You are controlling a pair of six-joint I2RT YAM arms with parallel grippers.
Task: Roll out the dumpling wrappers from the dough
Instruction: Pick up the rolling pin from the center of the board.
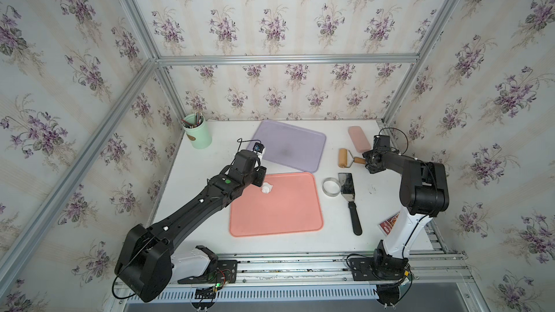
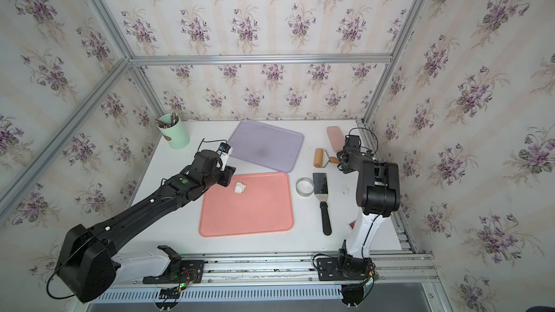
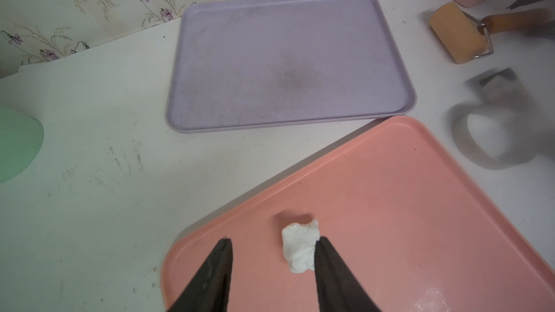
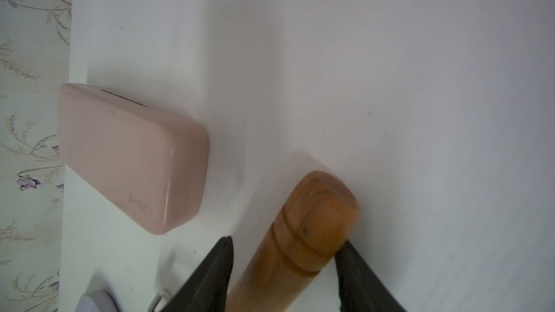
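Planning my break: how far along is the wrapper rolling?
Done: dough sits as a lump on the pink tray. In hand: right gripper straddles the roller handle; left gripper open beside the dough. Remaining: rolling it flat, cutting rounds with the ring cutter.

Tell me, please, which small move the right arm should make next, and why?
Probably close the right gripper on the wooden handle of the roller: the handle lies between its open jaws, with a gap on one side. The dough sits as an unflattened lump on the pink tray, so the roller seems needed.
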